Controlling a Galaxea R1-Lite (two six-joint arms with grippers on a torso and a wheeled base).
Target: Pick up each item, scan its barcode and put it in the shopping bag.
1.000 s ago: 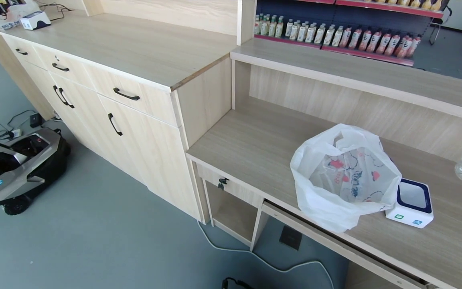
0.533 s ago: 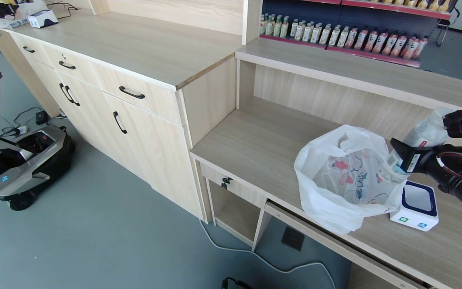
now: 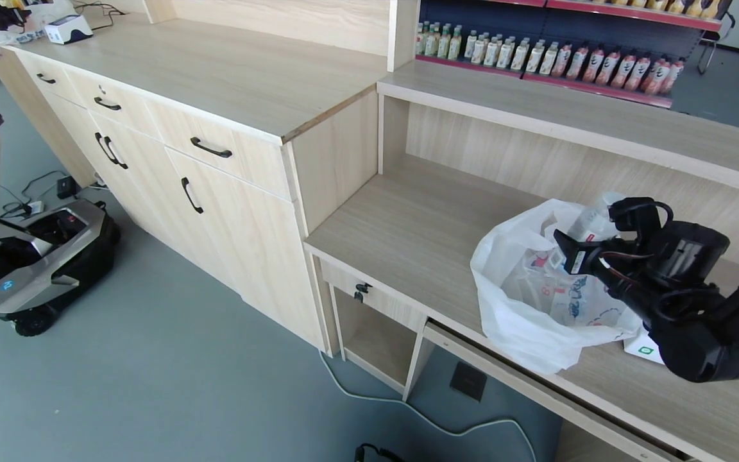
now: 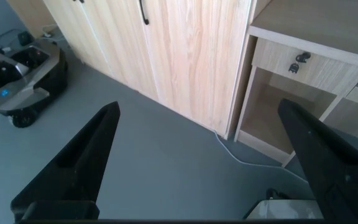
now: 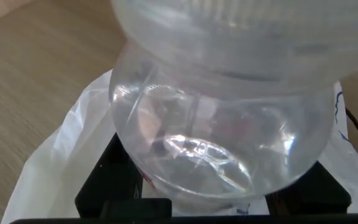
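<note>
A clear plastic bottle (image 3: pixel 591 221) is held tilted over the open mouth of the white shopping bag (image 3: pixel 523 308), with my right gripper (image 3: pixel 591 247) shut on it. The bag stands on the lower wooden counter (image 3: pixel 408 237). In the right wrist view the bottle (image 5: pixel 222 124) hangs above the bag (image 5: pixel 55 174), with one dark finger (image 5: pixel 114 183) on each side of it. The white scanner (image 3: pixel 643 350) shows just a corner behind my right arm. My left gripper (image 4: pixel 204 155) hangs open over the grey floor, nothing between its fingers (image 4: pixel 79 162).
A taller cabinet (image 3: pixel 215 154) with drawers and doors stands left of the counter. A raised ledge (image 3: pixel 568 122) runs behind the bag, with drink bottles (image 3: pixel 536 58) on a store shelf beyond. A low grey machine (image 3: pixel 29 256) and cables lie on the floor.
My right arm has swung left with the bottle, from the right edge past the scanner to above the bag's mouth. The head camera shifted slightly at first.
</note>
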